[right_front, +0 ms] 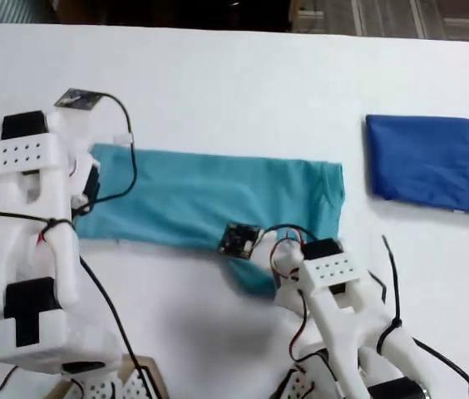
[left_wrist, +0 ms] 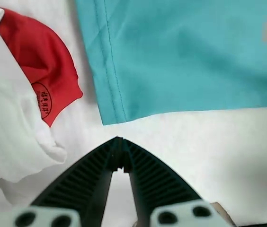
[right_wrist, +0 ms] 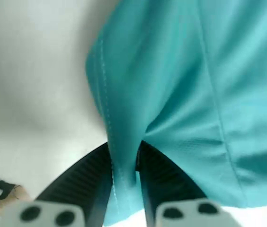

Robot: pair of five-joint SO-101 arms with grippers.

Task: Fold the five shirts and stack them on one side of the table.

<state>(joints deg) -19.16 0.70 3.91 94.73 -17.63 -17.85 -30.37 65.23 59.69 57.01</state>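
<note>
Teal shirt (right_front: pixel 218 199) pinched for a fold.
The left gripper (left_wrist: pixel 119 144), pressed together and empty, hung by the shirt's left corner. The shirt ran as a long band, left to right, across the table's (right_front: pixel 218 75) middle; the right gripper (right_wrist: pixel 124 147) pinched its near hem, probably to fold it over. A folded blue shirt (right_front: pixel 434 162) lay by the right edge, seemingly starting the stack.

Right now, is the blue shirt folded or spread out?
Folded. The blue shirt lies as a compact rectangle, no sleeves showing, apart from the teal shirt.
</note>
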